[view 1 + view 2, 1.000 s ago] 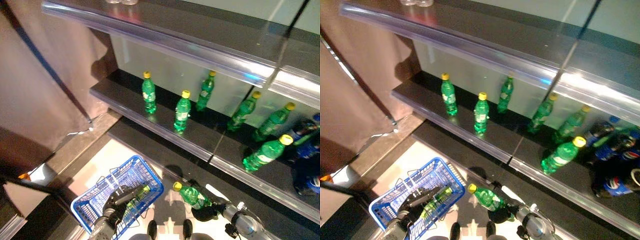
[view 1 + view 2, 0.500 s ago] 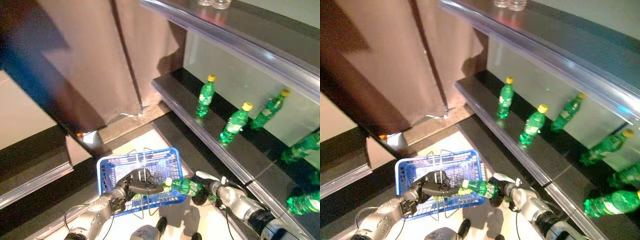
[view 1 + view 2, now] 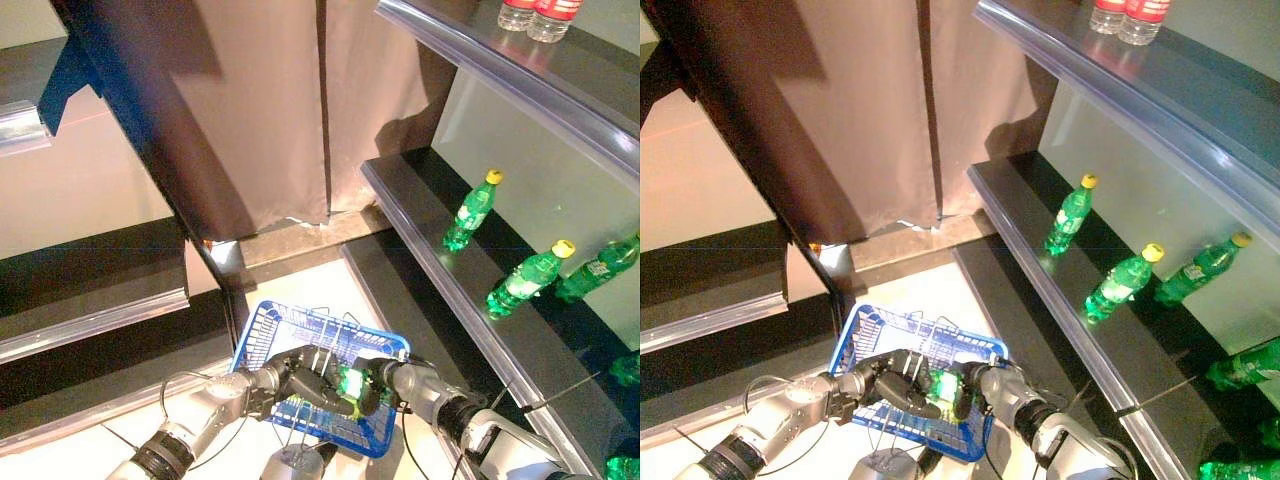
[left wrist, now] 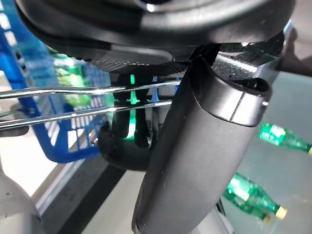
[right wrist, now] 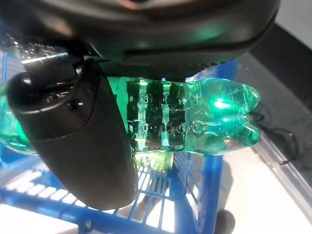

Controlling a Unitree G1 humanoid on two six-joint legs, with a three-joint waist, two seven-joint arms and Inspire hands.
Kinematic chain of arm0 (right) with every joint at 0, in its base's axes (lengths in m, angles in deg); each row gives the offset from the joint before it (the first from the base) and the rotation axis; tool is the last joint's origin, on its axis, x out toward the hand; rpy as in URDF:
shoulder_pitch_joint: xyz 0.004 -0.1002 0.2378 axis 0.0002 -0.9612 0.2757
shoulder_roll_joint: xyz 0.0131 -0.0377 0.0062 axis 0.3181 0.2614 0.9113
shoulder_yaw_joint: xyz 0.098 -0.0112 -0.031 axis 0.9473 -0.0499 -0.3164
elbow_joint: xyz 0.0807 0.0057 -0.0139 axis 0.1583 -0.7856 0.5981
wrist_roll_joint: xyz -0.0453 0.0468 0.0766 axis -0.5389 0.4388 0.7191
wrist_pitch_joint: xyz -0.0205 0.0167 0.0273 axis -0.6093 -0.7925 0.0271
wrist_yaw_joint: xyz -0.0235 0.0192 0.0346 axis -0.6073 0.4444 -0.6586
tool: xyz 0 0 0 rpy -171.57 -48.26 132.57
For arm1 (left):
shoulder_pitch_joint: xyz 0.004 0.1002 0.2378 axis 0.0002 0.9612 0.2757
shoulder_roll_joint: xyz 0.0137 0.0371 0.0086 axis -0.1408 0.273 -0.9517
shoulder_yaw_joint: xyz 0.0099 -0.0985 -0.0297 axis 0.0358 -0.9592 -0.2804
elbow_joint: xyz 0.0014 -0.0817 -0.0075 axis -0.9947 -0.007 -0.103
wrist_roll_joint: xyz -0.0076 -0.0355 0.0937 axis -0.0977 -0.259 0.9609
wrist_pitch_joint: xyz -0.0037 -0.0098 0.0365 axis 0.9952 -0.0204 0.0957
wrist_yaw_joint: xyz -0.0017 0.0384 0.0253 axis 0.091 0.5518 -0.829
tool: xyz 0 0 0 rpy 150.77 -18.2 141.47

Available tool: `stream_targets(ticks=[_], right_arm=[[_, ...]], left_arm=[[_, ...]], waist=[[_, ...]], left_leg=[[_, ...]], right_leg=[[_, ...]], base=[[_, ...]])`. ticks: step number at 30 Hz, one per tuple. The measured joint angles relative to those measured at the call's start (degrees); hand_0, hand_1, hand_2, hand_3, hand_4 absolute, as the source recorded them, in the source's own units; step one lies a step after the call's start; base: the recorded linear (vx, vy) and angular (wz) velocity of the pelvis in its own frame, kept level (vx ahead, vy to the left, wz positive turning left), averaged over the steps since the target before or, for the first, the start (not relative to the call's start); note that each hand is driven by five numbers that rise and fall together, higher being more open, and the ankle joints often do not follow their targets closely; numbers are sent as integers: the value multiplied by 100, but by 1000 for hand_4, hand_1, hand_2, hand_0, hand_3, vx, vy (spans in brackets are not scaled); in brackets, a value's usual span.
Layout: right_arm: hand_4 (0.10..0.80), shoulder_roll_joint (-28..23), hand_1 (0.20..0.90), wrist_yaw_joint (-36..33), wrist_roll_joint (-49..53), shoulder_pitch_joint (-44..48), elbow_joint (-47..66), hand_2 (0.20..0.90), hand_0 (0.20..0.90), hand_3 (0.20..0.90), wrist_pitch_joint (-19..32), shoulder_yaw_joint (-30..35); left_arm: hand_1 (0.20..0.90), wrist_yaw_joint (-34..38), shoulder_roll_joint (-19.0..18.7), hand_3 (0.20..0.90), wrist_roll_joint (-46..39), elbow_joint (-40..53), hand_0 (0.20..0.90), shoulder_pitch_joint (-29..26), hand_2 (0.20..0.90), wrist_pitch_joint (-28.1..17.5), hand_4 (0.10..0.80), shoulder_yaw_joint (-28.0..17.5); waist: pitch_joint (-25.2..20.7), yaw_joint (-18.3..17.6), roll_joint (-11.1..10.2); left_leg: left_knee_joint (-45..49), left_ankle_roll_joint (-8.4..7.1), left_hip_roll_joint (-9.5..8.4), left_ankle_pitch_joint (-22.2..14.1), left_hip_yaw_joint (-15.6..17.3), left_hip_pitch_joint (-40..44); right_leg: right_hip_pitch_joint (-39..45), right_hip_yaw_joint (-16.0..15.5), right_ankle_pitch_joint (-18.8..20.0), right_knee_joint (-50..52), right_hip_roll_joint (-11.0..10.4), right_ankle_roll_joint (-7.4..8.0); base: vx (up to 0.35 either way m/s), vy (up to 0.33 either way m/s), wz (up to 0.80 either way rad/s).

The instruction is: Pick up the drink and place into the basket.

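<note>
The bottle (image 5: 195, 122) is lying sideways in the right hand (image 3: 385, 375), fingers curling round it, hanging over the open basket (image 3: 262, 327) ready for release. The left hand (image 3: 300, 372) is gripping the wire handles (image 4: 58, 92), keeping the basket steady underneath.

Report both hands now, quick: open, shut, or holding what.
Left hand: shut on the wire handles of the blue basket.
Right hand: shut on the green drink bottle, held over the basket.
</note>
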Motion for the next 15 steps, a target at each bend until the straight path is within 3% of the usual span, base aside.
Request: stream_targets(ticks=[6, 10, 15], right_arm=[[100, 206, 300, 1, 523, 94, -136, 300, 300, 200, -88, -15], [100, 436, 300, -55, 1138, 220, -598, 300, 300, 200, -269, 8], [100, 656, 300, -235, 2192, 222, -930, 300, 300, 200, -501, 79]], left_arm=[[300, 1, -6, 200, -13, 286, 300, -135, 300, 82, 100, 32], [300, 18, 69, 200, -54, 430, 300, -496, 300, 221, 100, 445], [300, 70, 204, 200, -114, 773, 300, -563, 300, 318, 100, 590]], waist=[[-21, 14, -37], [-25, 15, -46], [-30, -12, -53]], left_leg=[[4, 0, -5, 2, -26, -3], [69, -1, -52, 0, -148, -20], [81, -1, -58, -1, -149, -22]], right_leg=[[11, -25, 0, 0, 0, 1], [77, -154, -16, 1, -19, 17], [81, -153, -14, 1, -23, 17]], base=[[5, 2, 1], [29, 12, 16], [4, 3, 1]])
